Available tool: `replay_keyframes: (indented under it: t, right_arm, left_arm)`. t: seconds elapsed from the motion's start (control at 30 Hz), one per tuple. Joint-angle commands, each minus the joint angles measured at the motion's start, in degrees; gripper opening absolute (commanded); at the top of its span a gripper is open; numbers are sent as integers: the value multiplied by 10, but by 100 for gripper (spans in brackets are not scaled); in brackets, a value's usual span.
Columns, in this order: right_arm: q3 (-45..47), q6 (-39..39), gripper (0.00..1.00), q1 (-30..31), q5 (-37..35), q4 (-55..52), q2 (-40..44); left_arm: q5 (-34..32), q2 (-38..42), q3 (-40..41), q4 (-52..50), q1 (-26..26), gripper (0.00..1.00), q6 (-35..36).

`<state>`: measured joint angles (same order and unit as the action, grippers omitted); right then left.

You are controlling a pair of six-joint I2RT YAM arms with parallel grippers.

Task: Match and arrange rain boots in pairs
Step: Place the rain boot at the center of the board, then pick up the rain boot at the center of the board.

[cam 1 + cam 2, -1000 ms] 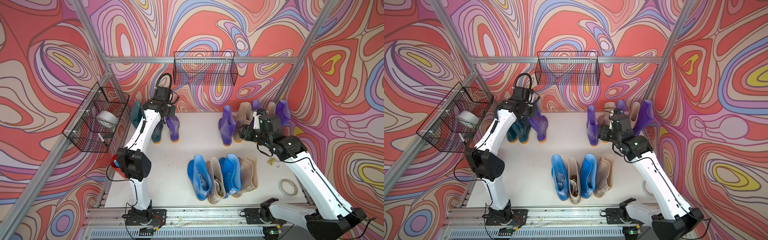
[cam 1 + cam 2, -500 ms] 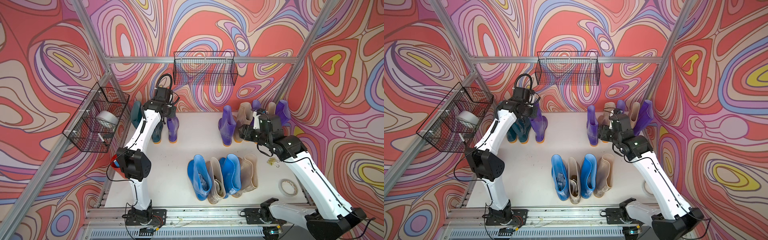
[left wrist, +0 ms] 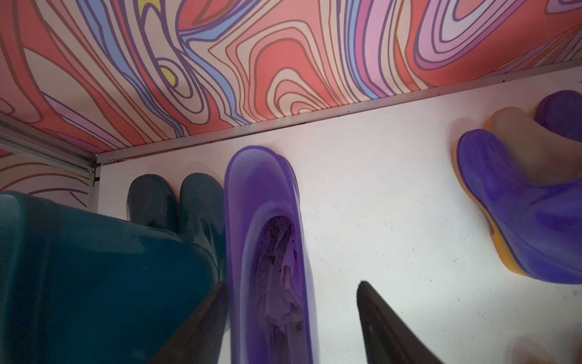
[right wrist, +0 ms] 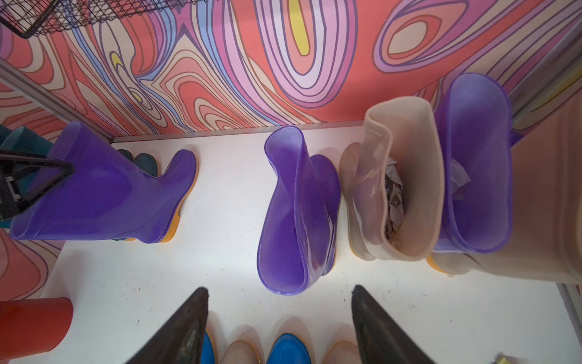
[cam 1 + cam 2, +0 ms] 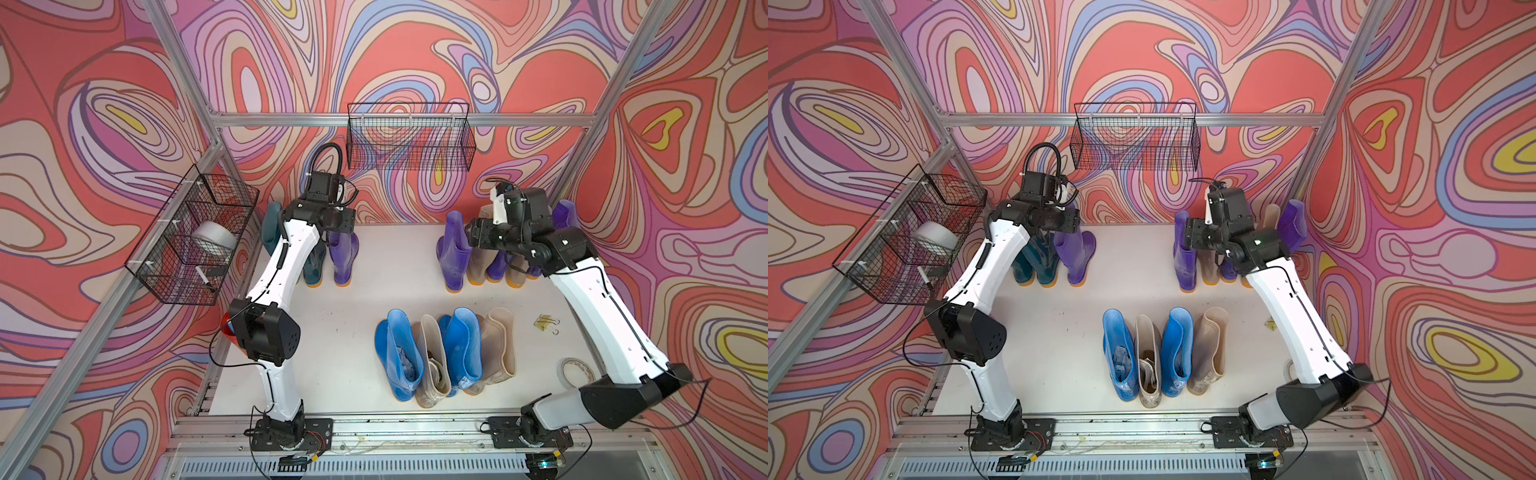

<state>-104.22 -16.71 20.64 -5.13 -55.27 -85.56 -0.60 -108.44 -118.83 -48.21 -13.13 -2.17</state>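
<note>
White tabletop (image 5: 353, 307), swirly walls (image 5: 415, 50). I see glossy boots: blues (image 5: 399, 353) and beiges (image 5: 432, 361) alternating up front, teal pair (image 5: 1040, 262) plus one purple boot (image 3: 267, 220) back left, purples (image 4: 299, 205) and more beiges back right. Left gripper (image 3: 291, 285) gapes around that purple shaft, not pinching; right gripper (image 4: 279, 288) is wide, empty.

Lab test cell — aluminium frame (image 5: 291, 119), printed walls (image 5: 374, 50).

White table (image 5: 365, 299): rain boots (image 5: 462, 347), tape (image 5: 561, 371), clips (image 5: 546, 324)

Table (image 5: 365, 307): boot trio (image 5: 344, 259) upright at back left; boot cluster (image 5: 455, 249) at back right; row of four boots (image 5: 465, 353) front centre. Tape roll (image 5: 562, 372) right of row, binder clips (image 5: 545, 324) behind it.
</note>
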Motion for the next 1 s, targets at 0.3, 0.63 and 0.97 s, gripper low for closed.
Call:
replay_keyframes:
  t: [0.3,0.63,0.97]
  right_arm:
    - [-136,56,82,-2,-20,-60,-150]
    - [-185,53,79,-2,-30,-84,-246]
    - [-289,72,75,-2,-46,-134,-326]
  left_arm:
    - [10,97,-12,0,3,72,-29]
    - [72,246,141,50,2,74,-74]
    - [114,318,245,76,-18,73,-120]
